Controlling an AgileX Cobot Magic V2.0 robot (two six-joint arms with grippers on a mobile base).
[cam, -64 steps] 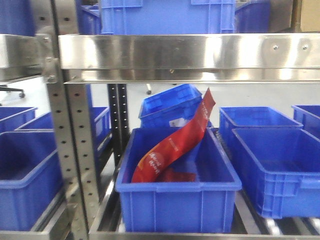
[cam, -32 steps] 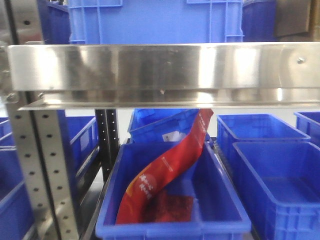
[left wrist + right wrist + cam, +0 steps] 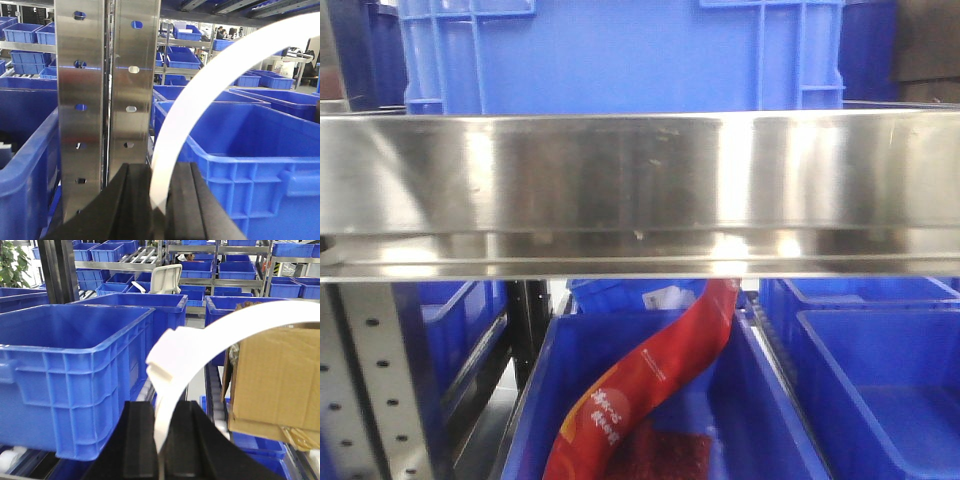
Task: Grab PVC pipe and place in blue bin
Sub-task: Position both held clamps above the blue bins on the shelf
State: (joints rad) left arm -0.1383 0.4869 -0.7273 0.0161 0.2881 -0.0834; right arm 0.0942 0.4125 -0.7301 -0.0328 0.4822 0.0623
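Observation:
No PVC pipe shows in any view. In the front view a blue bin (image 3: 532, 400) on the lower shelf holds a long red packet (image 3: 650, 385). Neither gripper appears in that view. In the left wrist view my left gripper (image 3: 159, 170) has its black jaws together, and a curved white strip (image 3: 200, 85) rises from between them beside a large blue bin (image 3: 240, 165). In the right wrist view my right gripper (image 3: 162, 407) is likewise closed, with a white strip (image 3: 200, 347) arching up from the gap.
A wide steel shelf rail (image 3: 640, 185) crosses the front view, with a blue crate (image 3: 620, 55) on top. A perforated steel upright (image 3: 82, 100) stands just left of the left gripper. A cardboard box (image 3: 275, 380) sits right of the right gripper and a blue bin (image 3: 75, 385) sits to its left.
In the front view the steel rail has grown larger and dropped lower in the frame. The bin with the red packet has slid towards the bottom edge.

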